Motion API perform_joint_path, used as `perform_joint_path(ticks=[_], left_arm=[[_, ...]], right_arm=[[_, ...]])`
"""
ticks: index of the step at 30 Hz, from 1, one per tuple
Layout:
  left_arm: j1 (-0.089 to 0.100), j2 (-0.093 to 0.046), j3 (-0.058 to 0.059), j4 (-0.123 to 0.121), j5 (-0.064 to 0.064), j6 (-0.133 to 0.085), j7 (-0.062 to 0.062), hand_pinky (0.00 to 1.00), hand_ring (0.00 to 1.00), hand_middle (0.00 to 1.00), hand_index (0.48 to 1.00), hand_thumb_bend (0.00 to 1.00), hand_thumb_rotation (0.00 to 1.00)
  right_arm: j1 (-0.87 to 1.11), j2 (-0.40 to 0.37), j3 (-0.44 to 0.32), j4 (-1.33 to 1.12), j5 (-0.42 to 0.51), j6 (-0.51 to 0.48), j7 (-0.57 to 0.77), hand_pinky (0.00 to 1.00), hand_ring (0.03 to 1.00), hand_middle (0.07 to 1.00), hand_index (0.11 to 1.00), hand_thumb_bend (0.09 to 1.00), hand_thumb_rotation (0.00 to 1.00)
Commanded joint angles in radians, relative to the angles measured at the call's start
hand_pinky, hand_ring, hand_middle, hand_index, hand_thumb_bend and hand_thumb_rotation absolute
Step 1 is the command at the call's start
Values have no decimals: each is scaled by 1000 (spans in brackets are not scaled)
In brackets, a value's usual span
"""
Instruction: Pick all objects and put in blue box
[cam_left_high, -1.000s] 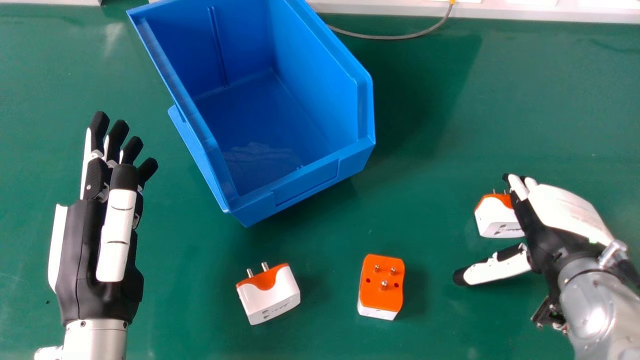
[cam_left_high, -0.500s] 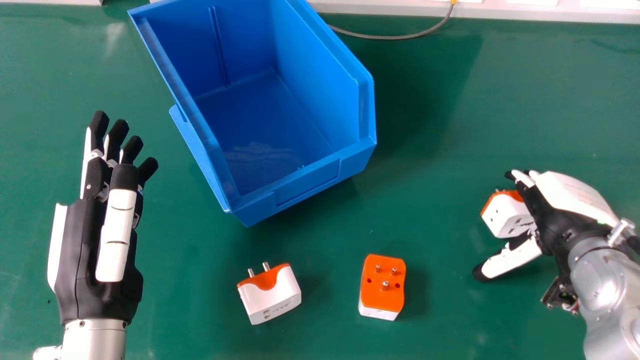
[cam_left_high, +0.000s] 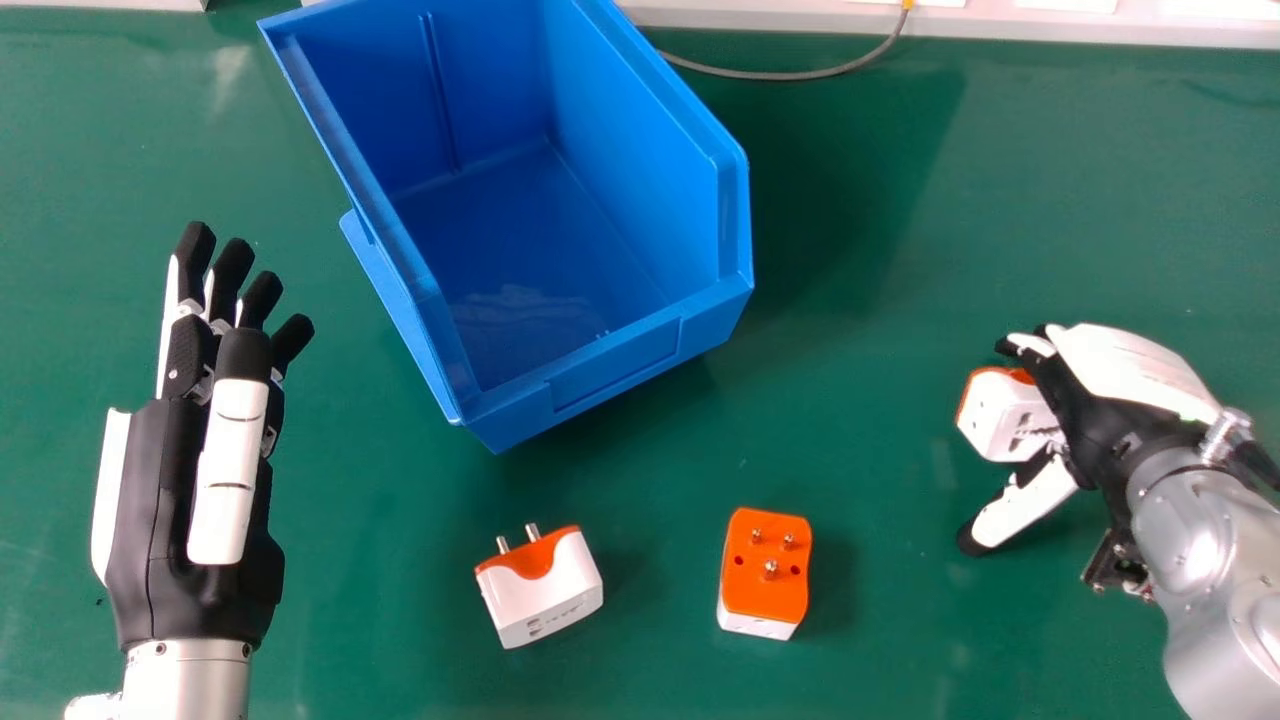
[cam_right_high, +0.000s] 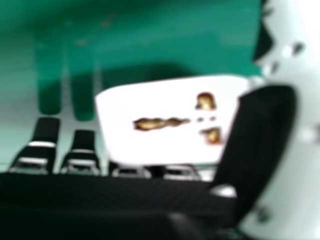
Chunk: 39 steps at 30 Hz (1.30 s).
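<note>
Palm over the table's right side, my right hand (cam_left_high: 1120, 430) stands open around a white-and-orange adapter (cam_left_high: 1005, 420), which lies between its fingers and thumb. In the right hand view the adapter's white face (cam_right_high: 165, 135) is close to the palm, beside the thumb of my right hand (cam_right_high: 260, 145). Two more adapters rest in front of the blue box (cam_left_high: 620, 370): one with pins pointing away (cam_left_high: 545, 595), the other with its orange pin side up (cam_left_high: 765, 570). The box has nothing in it. At the left, my left hand (cam_left_high: 190, 500) is held open.
A grey cable (cam_left_high: 780, 75) curves along the table's far edge behind the box. White panelling (cam_left_high: 1080, 25) borders the green table (cam_left_high: 1050, 200) there. Bare tabletop lies between the box and my right hand.
My right hand first drew back to the right, then shifted slightly away toward the far side. The adapter beside it has turned and moved a little. My left hand has barely moved.
</note>
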Motion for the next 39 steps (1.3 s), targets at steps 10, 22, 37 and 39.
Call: perform_joint_path(ticks=[10, 22, 37, 39], left_arm=[[7, 9, 6, -33, 14, -12, 10, 922, 966, 989, 984, 735, 769], [12, 9, 8, -40, 10, -5, 8, 921, 965, 987, 981, 736, 764], [13, 7, 7, -55, 3, 13, 8, 921, 964, 986, 980, 745, 758], [13, 7, 7, -56, 2, 15, 8, 921, 964, 986, 980, 745, 758]], right_arm=[[-2, -33, 61, 56, -19, -50, -45, 863, 943, 975, 886, 868, 79], [22, -10, 55, 55, 5, -89, -168, 738, 848, 907, 846, 859, 52], [9, -60, 74, 29, -8, -10, -15, 578, 699, 705, 753, 694, 26], [3, -64, 78, 32, -14, 4, -1, 578, 699, 705, 753, 694, 26]])
